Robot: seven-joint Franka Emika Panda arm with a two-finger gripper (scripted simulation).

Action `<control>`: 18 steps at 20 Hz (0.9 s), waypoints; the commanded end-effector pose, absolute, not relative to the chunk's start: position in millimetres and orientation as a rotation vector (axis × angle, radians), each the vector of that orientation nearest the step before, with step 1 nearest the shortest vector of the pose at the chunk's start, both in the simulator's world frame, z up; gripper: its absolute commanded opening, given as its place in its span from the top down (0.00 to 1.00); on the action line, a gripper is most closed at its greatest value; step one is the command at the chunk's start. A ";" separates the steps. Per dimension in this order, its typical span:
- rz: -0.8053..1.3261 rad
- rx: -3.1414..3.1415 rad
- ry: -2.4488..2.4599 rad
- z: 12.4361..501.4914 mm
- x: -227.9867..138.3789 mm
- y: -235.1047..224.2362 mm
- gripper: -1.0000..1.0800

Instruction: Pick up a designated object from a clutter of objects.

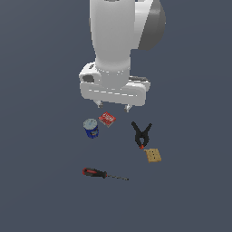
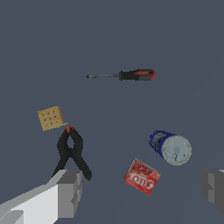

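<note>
Exterior view: I count five loose items on the grey counter, one of each. One tan block with rows of dots on its face, lying flat toward the exterior view's right, apart from my arm. One black clamp with orange tips, just beside the block, its tips pointing at it; I can't tell if they touch. One small red box, flat. One blue can with a grey lid, near the red box, to its left in the exterior view; lid is on, so I can't see any contents. One screwdriver with a red-and-black handle, lying flat, well apart from the others.

One gripper on my end, hanging above the counter over the red box area, holding nothing. Fingers spread wide apart, empty gap between them.

Wrist view shows the same five: tan block, clamp, red box, can tilted with lid facing the camera, screwdriver. Both fingers sit at the frame edges, far apart, touching nothing.
</note>
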State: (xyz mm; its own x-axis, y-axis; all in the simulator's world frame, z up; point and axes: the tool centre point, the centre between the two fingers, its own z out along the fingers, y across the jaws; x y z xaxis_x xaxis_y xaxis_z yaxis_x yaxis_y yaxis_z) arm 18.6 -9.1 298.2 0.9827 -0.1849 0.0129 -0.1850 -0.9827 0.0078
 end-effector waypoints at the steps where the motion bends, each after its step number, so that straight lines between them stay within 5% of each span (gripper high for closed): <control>1: 0.018 3.113 -0.359 291.4 23.6 -3.2 0.04; 18: 0.014 3.008 -0.898 233.2 57.9 46.9 0.04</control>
State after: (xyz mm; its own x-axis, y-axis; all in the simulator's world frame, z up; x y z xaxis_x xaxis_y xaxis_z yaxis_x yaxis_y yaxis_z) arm 55.3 42.2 238.7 0.8537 -0.5206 0.0095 -0.5206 -0.8538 0.0001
